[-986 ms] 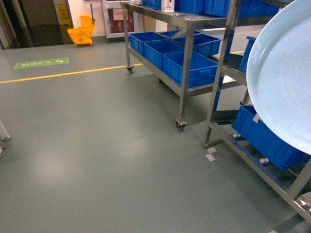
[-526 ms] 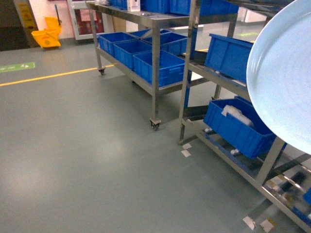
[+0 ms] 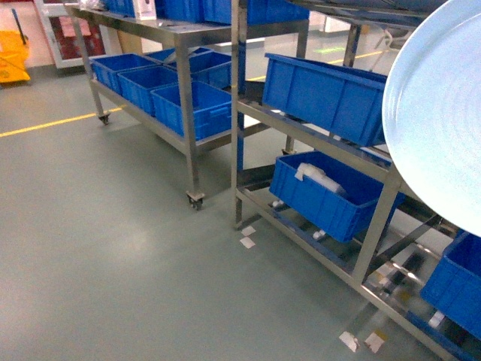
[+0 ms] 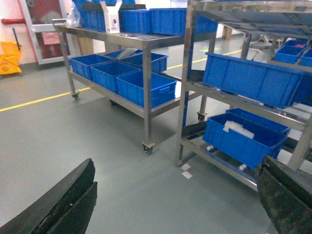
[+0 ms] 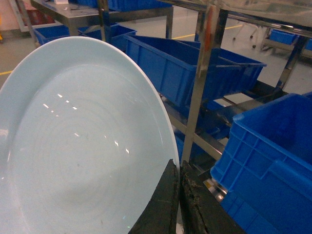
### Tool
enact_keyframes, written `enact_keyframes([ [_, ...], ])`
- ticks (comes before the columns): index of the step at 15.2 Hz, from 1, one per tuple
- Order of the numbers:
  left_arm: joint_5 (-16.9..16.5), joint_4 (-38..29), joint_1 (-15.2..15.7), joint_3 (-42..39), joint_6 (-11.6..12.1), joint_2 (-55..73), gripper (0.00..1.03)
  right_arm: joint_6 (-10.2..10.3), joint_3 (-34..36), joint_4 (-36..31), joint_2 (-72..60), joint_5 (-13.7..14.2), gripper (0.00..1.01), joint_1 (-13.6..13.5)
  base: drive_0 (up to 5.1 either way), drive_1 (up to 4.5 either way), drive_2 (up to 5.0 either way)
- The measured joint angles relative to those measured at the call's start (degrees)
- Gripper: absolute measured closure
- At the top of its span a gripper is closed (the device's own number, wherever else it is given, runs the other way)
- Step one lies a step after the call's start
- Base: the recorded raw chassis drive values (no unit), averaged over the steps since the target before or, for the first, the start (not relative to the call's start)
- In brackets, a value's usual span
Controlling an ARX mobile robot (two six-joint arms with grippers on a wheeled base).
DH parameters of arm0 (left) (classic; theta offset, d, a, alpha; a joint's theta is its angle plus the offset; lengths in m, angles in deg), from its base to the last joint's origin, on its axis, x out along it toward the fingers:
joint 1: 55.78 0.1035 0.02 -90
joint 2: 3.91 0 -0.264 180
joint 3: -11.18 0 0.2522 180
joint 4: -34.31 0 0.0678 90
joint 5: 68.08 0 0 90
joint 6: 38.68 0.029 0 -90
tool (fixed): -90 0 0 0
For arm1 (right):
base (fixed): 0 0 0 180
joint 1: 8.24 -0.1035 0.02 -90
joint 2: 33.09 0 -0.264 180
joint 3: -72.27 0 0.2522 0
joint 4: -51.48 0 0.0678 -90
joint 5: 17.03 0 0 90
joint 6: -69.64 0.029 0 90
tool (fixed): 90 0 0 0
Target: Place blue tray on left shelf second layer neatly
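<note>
Racks nearer, one blue tray (image 5: pixel 73 141), right hand (image 5: pixel 178 195) clamped

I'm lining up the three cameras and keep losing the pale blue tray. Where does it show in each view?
Head: the blue tray fills the right edge, cut off by the frame.
Left wrist: not in it; only racks, crates and floor.
Right wrist: it fills the left half, with the right gripper shut on its rim.
Shared landmark: the blue crate on the near rack's middle tier.
</note>
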Motion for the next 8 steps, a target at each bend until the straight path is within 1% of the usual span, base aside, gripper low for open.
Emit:
enact_keyframes([
  [8, 0.0, -0.2, 0.0, 0.0, 0.0, 0.0, 0.05, 0.0, 0.0, 0.1, 0.0, 0.0, 0.99, 0.0, -1.8, 2.54, -6.1],
])
